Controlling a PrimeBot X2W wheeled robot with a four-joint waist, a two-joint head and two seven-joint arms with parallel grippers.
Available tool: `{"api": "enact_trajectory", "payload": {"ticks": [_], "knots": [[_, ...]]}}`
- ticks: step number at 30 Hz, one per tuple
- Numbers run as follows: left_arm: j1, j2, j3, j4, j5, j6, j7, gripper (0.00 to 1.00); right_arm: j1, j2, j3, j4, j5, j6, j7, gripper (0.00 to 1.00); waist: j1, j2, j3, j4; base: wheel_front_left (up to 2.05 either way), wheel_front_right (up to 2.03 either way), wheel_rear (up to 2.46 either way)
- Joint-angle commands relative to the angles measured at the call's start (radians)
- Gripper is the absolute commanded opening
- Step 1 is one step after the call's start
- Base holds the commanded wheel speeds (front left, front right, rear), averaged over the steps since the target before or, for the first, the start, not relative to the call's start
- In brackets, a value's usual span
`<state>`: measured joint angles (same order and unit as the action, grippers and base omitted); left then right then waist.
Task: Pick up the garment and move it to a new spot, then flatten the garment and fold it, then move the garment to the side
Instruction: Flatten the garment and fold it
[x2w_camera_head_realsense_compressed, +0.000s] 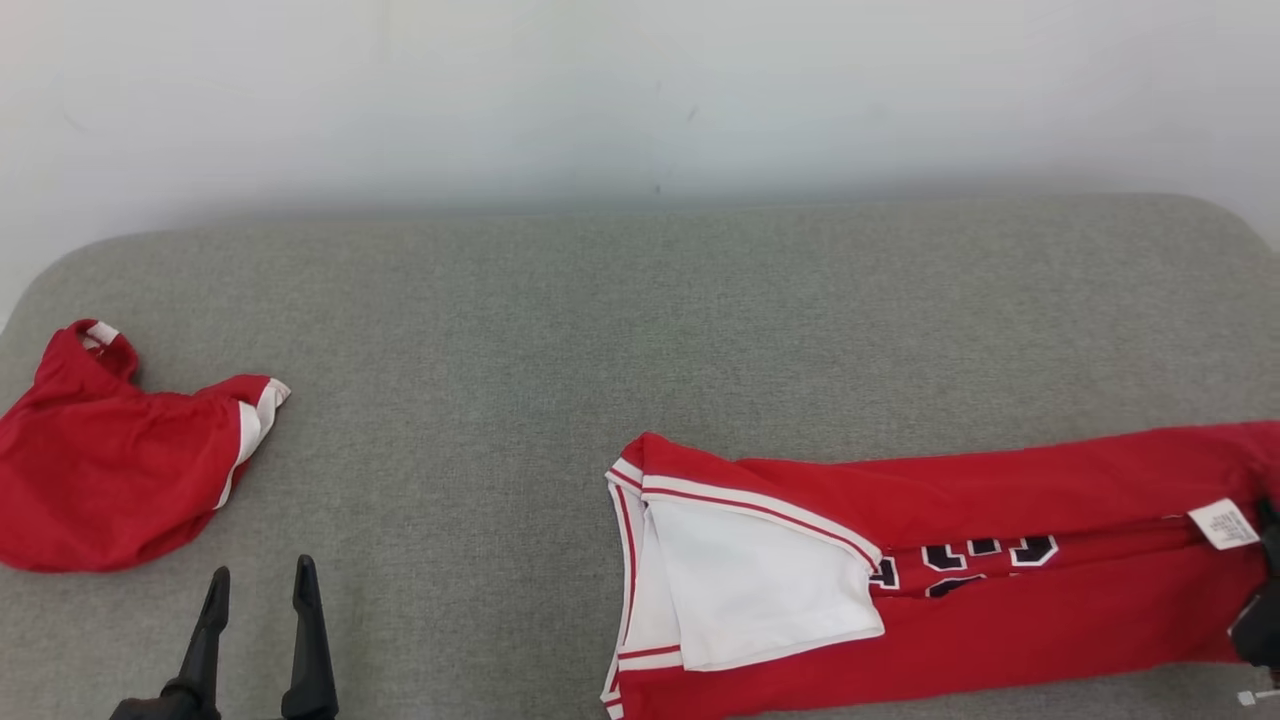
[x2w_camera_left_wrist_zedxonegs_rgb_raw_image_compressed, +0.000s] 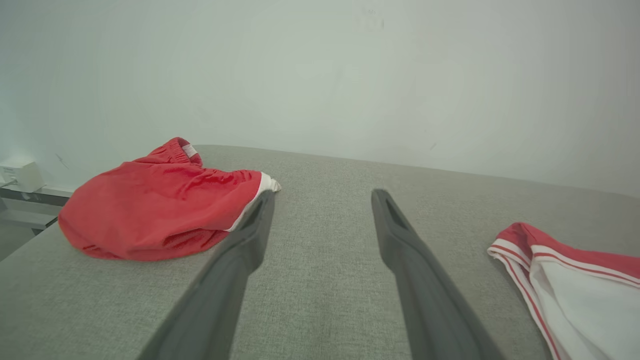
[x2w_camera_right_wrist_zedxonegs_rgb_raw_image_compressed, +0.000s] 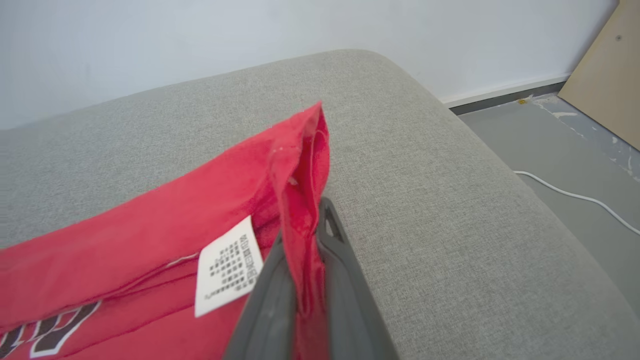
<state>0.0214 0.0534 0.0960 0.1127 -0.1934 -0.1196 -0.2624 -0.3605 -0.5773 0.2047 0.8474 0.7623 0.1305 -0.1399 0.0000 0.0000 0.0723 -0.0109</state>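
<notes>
A grey cushion (x2w_camera_head_realsense_compressed: 640, 330) is carrying everything. At its front edge the left gripper (x2w_camera_head_realsense_compressed: 260, 568) is hanging spread and empty. The right gripper (x2w_camera_right_wrist_zedxonegs_rgb_raw_image_compressed: 305, 235) is pinching the jersey (x2w_camera_head_realsense_compressed: 1000, 640) by its hem at the right edge. Folding seems to be in hand, and next the hem likely needs carrying leftward onto the collar end. Shorts (x2w_camera_head_realsense_compressed: 110, 460) are lying by the left edge, with the wall (x2w_camera_head_realsense_compressed: 640, 100) rising beyond.

Setting: bare test room, more lab than home.

Evidence:
- The plain white wall (x2w_camera_head_realsense_compressed: 640, 90) across the top of the head view carries only faint scuffs.
- The work surface is a grey fabric-covered pad (x2w_camera_head_realsense_compressed: 640, 330) with rounded corners.
- Right wrist view, right side: scuffed, paint-flecked grey floor (x2w_camera_right_wrist_zedxonegs_rgb_raw_image_compressed: 560, 150) with a loose white cable (x2w_camera_right_wrist_zedxonegs_rgb_raw_image_compressed: 575, 195) trailing over it. A dark skirting strip (x2w_camera_right_wrist_zedxonegs_rgb_raw_image_compressed: 505, 92) runs along the wall, and a tan board (x2w_camera_right_wrist_zedxonegs_rgb_raw_image_compressed: 607, 75) leans at upper right.
- Left wrist view, left edge: small white box (x2w_camera_left_wrist_zedxonegs_rgb_raw_image_compressed: 22, 175) on a ledge (x2w_camera_left_wrist_zedxonegs_rgb_raw_image_compressed: 35, 192).
</notes>
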Motion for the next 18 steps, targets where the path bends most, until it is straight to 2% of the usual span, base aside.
{"api": "enact_trajectory", "payload": {"ticks": [1,9,14,18], "knots": [[0.017,-0.003,0.004,0.002,0.003,-0.002,-0.003,1.00,-0.007,0.006,0.008,-0.014,-0.012,0.000,0.003,0.00,0.0000,0.0000,-0.016,-0.016,0.00,0.00,0.00],[0.029,-0.003,0.004,0.009,-0.003,-0.005,-0.003,1.00,0.035,0.111,0.056,-0.197,-0.060,0.000,0.026,0.00,0.0000,0.0000,-0.035,-0.040,0.00,0.00,0.00],[0.018,-0.003,-0.006,0.014,-0.011,-0.007,-0.003,1.00,0.089,0.189,0.082,-0.370,-0.088,0.000,0.070,0.00,0.0000,0.0000,-0.032,-0.033,0.00,0.00,0.00],[0.009,-0.003,-0.012,0.019,-0.007,-0.008,-0.003,1.00,0.112,0.240,0.092,-0.463,-0.111,0.000,0.103,0.00,0.0000,0.0000,-0.026,-0.022,0.00,0.00,0.00]]}}
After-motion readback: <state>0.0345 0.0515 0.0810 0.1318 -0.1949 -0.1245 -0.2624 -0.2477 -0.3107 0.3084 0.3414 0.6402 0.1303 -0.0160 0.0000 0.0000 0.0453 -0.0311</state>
